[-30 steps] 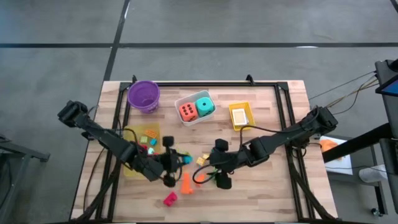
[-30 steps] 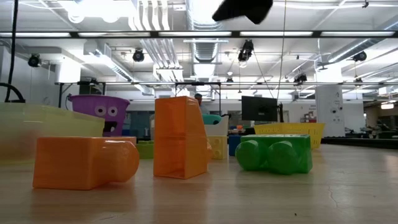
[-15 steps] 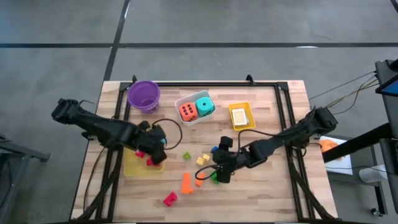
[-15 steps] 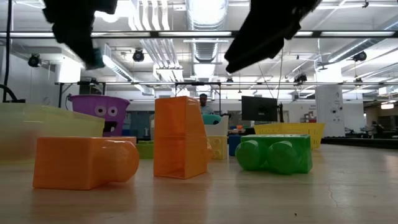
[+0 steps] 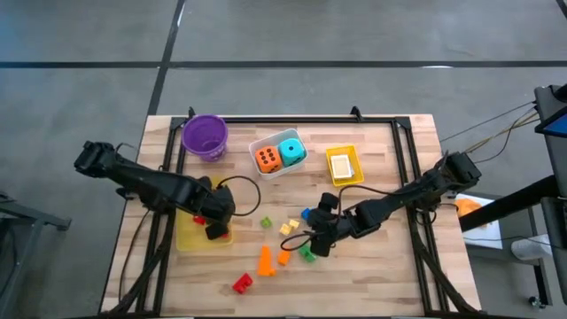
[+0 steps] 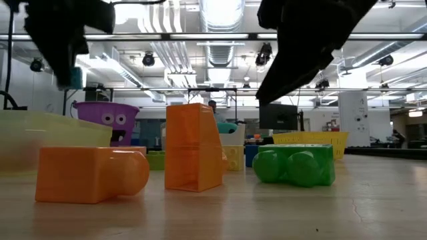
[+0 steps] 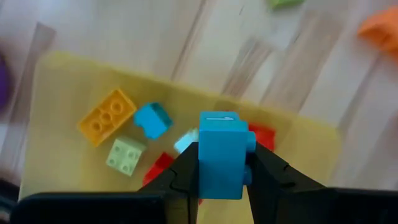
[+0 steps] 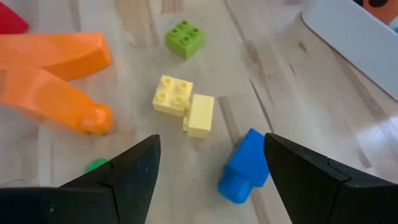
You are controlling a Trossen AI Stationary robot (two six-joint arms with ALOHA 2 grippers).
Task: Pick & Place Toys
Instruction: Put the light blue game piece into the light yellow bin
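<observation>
My left gripper (image 5: pixel 215 230) hangs over the yellow tray (image 5: pixel 188 237) at the table's left, shut on a blue block (image 7: pixel 221 155); the block also shows in the low view (image 6: pixel 72 77). In the tray lie a yellow block (image 7: pixel 107 112), a small blue block (image 7: pixel 152 119), a pale green block (image 7: pixel 124 154) and red blocks (image 7: pixel 262 135). My right gripper (image 5: pixel 321 241) is open and empty above the table's middle. Under it lie a blue block (image 8: pixel 245 165), two yellow blocks (image 8: pixel 183 102), a green block (image 8: pixel 185 37) and two orange blocks (image 8: pixel 59 81). My left gripper pinches the blue block by two opposite sides (image 7: pixel 202 163) between its two fingers. The fingers come from above, pointing down. The block is lifted clear, above the yellow tray.
A purple bowl (image 5: pixel 205 136) stands at the far left. A white tray (image 5: pixel 276 155) holds an orange and a teal die. A small yellow tray (image 5: pixel 343 165) holds a card. A red block (image 5: pixel 241 283) lies near the front edge. A green block (image 6: pixel 293 165) and orange blocks (image 6: pixel 90 173) lie mid-table.
My left gripper has carried the blue block from the table's middle toward the left edge and now holds it above the yellow tray. My right gripper has come lower over the loose blocks and stays open.
</observation>
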